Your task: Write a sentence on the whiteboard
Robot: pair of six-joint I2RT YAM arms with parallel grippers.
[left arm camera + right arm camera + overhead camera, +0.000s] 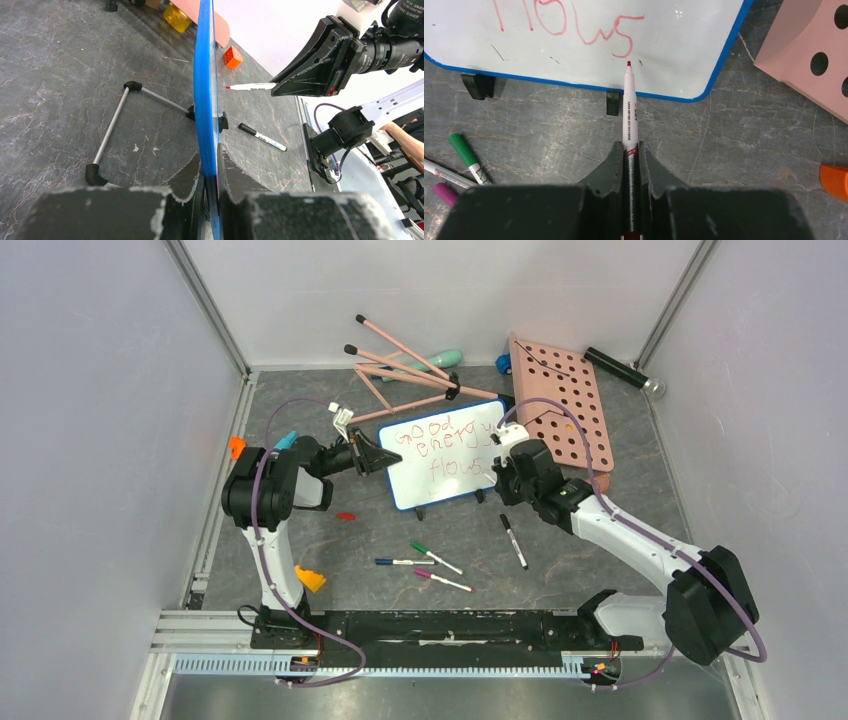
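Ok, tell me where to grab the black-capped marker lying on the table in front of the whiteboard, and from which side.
Probably best: take the black-capped marker at mid-barrel, coming straight down from above, jaws closing across its thin width. It lies flat on the table, nothing touching it, with bare surface along both long sides.

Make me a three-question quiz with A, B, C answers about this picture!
1. Where is the pegboard? A right of the whiteboard B left of it C under it
2. What colour is the writing? A blue B green C red
3. What is the right tool doing? A hanging open B gripping a marker C gripping a cap
Answers: 1 A: the top view shows it past the board's right edge. 2 C: the letters are red. 3 B: it pinches the marker's barrel.
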